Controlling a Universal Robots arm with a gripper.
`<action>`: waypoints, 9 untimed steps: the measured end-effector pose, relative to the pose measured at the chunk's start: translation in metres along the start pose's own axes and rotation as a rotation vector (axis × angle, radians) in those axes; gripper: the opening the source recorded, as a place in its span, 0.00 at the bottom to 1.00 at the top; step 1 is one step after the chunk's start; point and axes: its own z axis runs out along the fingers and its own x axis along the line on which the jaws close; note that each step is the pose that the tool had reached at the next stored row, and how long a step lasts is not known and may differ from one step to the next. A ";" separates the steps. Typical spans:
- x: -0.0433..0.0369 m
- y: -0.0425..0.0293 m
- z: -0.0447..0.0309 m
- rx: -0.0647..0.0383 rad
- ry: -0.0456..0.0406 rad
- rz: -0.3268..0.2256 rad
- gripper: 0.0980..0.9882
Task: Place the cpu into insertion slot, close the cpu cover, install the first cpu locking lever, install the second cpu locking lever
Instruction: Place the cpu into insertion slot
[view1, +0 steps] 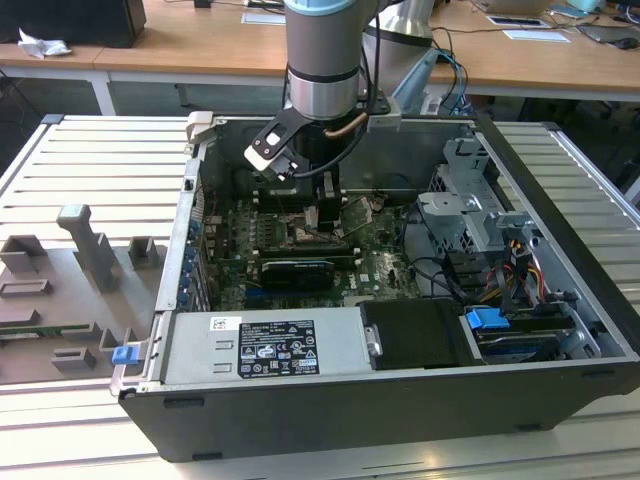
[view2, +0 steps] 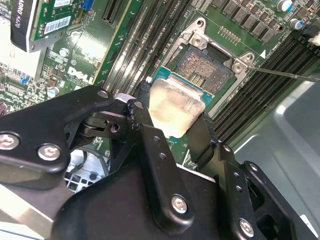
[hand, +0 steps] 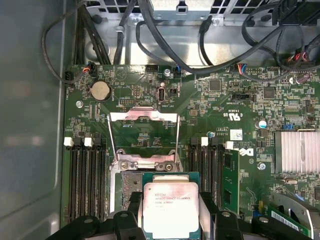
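one slatted metal table (view1: 40, 160) carries everything. at the exterior view's left sits a grey fixture tray (view1: 60, 300), then the open computer case (view1: 350, 410) with the arm (view1: 322, 60) reaching down into its middle, and at the right the drive cage (view1: 470, 190). wooden desks (view1: 530, 60) stand behind. the gripper (view2: 172, 112) is clamped on the cpu (hand: 170, 207), a finger on each of two opposite edges, silvery top up. the chip hangs partly over the open socket (view2: 202, 67); whether it touches, i cannot tell. the cpu cover (hand: 144, 116) lies swung back, clear of the socket. memory slots (hand: 85, 175) hem the socket on both sides, and a thin lever (view2: 285, 74) sticks out beside one corner.
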 end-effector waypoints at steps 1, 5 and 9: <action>0.0000 0.0000 0.0002 0.000 -0.0001 0.000 0.49; 0.0004 -0.0001 0.0013 0.000 -0.0002 0.001 0.49; 0.0008 -0.0002 0.0026 0.000 -0.0002 0.003 0.49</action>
